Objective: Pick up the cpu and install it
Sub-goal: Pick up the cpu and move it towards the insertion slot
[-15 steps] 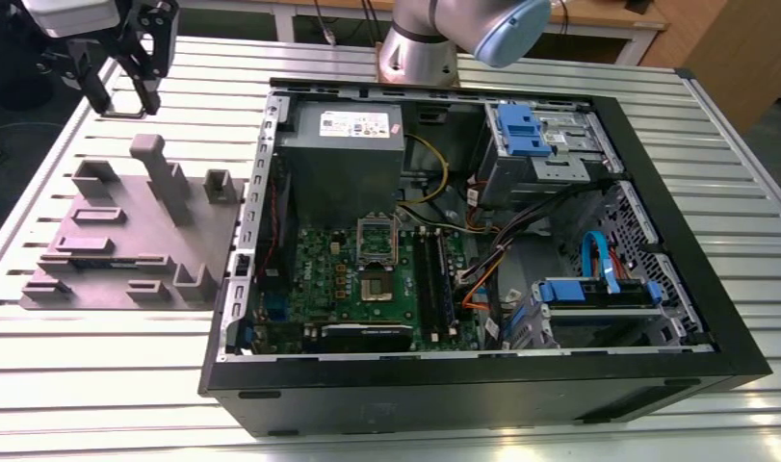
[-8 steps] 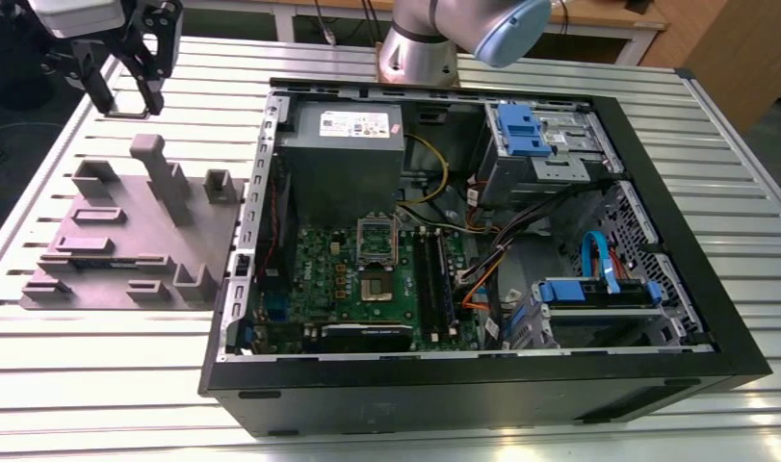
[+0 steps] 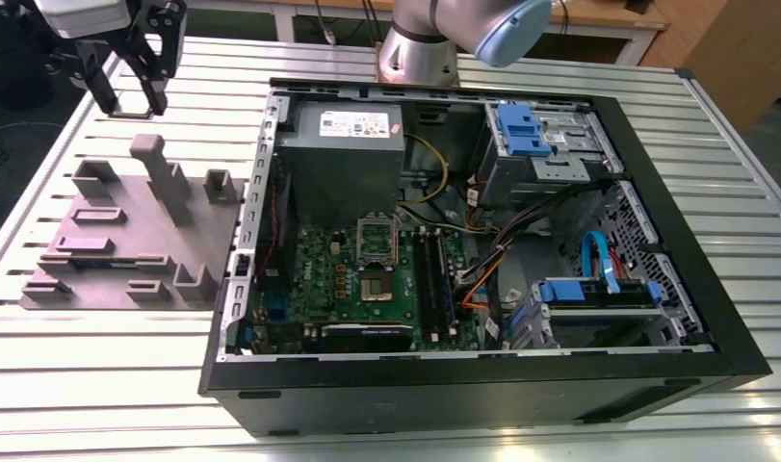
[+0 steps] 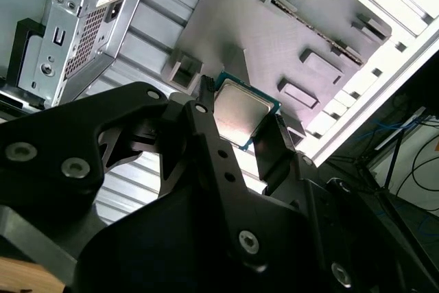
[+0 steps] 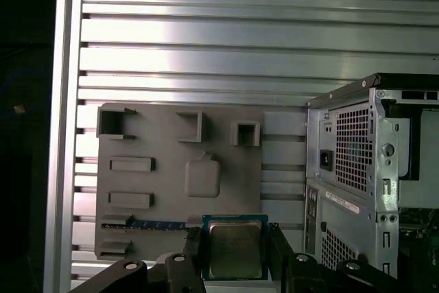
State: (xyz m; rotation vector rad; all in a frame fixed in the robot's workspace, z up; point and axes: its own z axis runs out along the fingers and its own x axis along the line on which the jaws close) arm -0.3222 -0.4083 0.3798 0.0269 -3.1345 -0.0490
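Item: cpu [image 5: 235, 248].
Location: clamped by two opposite edges in the hand [image 3: 131, 96], held above the grey parts holder [image 3: 133, 241] on the slatted surface [image 3: 94, 385], well apart from the motherboard socket [image 3: 376, 284] inside the computer case [image 3: 493, 390].
Hazards: the edge grip is judged thin, so the chip may be tilted or dropped in transit. If it is seated skewed or rotated, socket contacts may be bent.
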